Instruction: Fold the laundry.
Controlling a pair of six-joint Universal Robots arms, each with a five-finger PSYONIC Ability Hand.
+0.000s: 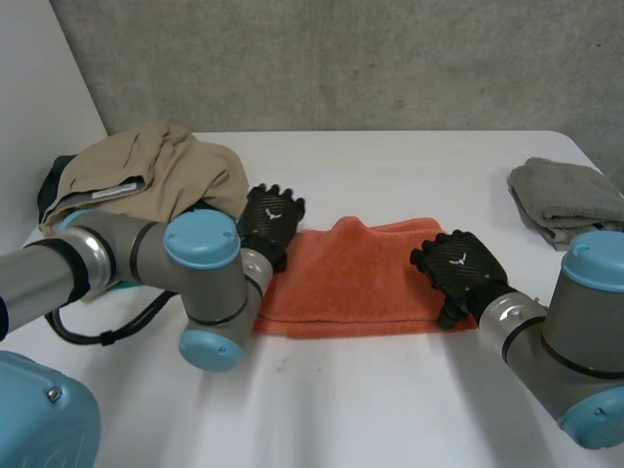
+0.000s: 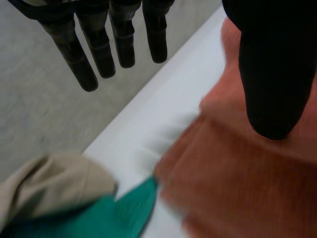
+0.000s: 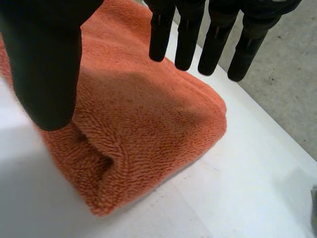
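Towel: orange towel (image 1: 351,278) lies in a long folded strip, with a hump on its far edge.
Left hand: left hand (image 1: 271,222) over the towel's left end, fingers straight, holding nothing.
Right hand: right hand (image 1: 458,265) over the towel's right end, fingers (image 3: 188,39) straight, nothing gripped.
Risk: a pinch catching only the top layer would probably pull the fold open; the left hand could snag the beige garment (image 1: 156,175).
Surface: white table (image 1: 390,390); the garment lies over a green cloth (image 2: 119,210) just beyond the towel's left end; grey towel (image 1: 565,200) lies well beyond its right end.
Room: concrete wall (image 1: 341,58) behind the towel's far side.
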